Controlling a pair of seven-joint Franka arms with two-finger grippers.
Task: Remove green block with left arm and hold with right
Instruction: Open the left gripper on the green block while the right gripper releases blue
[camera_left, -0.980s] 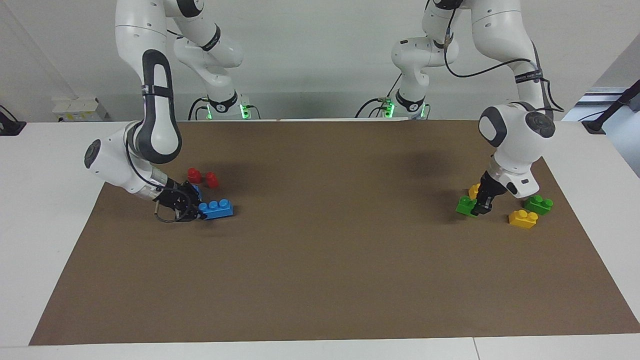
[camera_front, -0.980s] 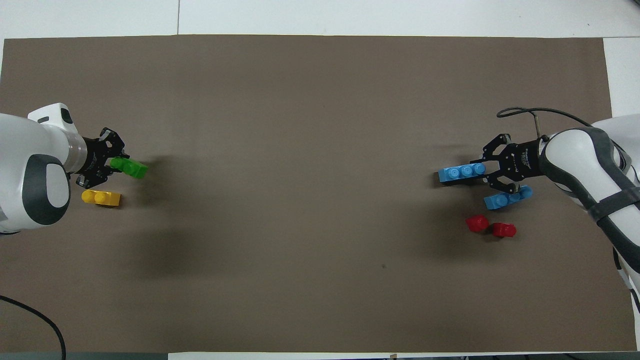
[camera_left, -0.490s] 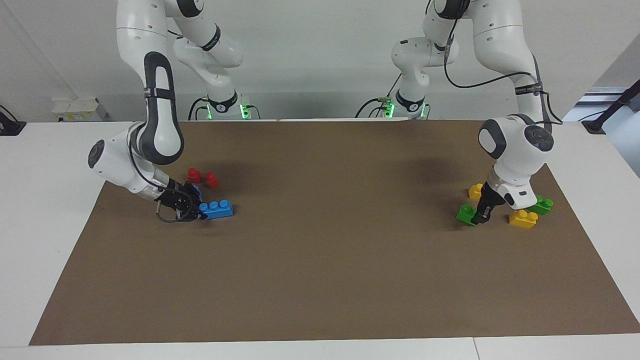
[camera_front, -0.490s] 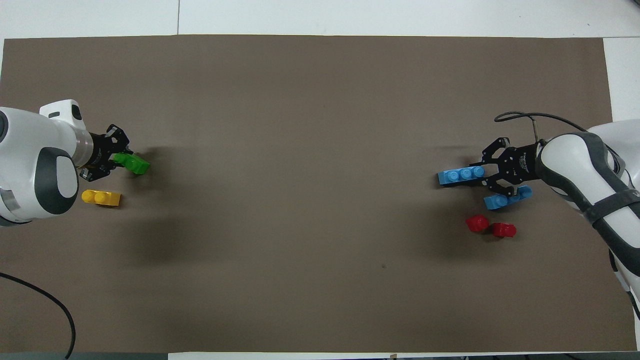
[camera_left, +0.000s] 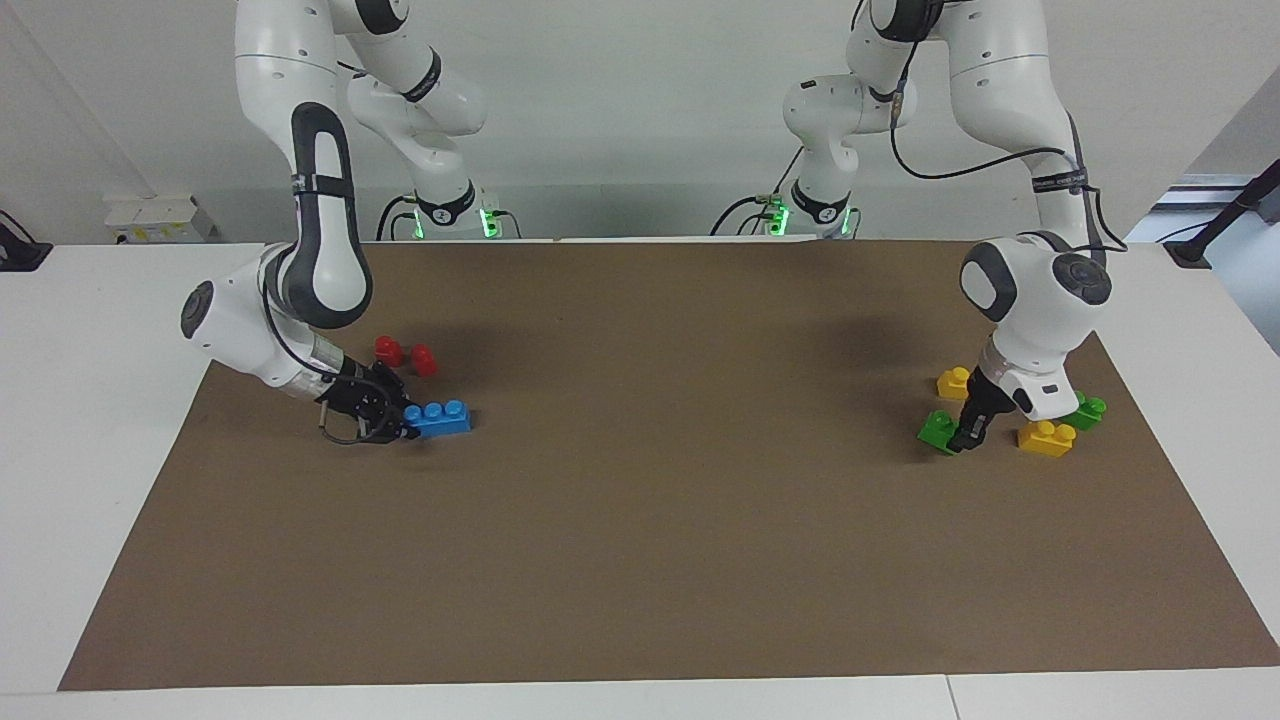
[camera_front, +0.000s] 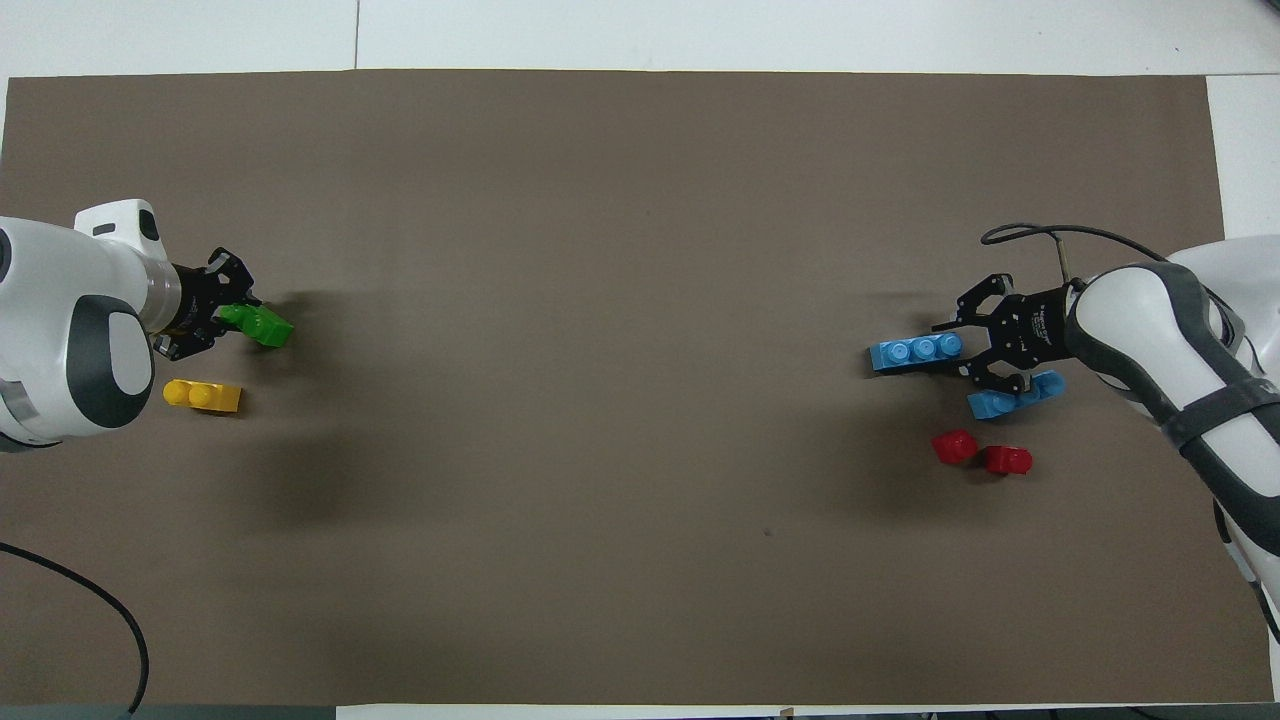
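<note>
Facing view, lower right of the frame: the left gripper (camera_left: 966, 437) meets the green block (camera_left: 937, 430) on the brown mat (camera_left: 640, 560), beside two yellow bricks (camera_left: 1045, 438); whether it still clasps the block cannot be told. Left of frame: the right gripper (camera_left: 398, 420) touches a blue brick (camera_left: 441, 418); grasp likewise undeterminable.

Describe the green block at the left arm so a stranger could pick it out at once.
On the brown mat, go to the left arm's end, where yellow and green bricks cluster. The green block is the one at the left claw, of that cluster the brick nearest the mat's middle. It is brighter than the darker green brick.
</note>
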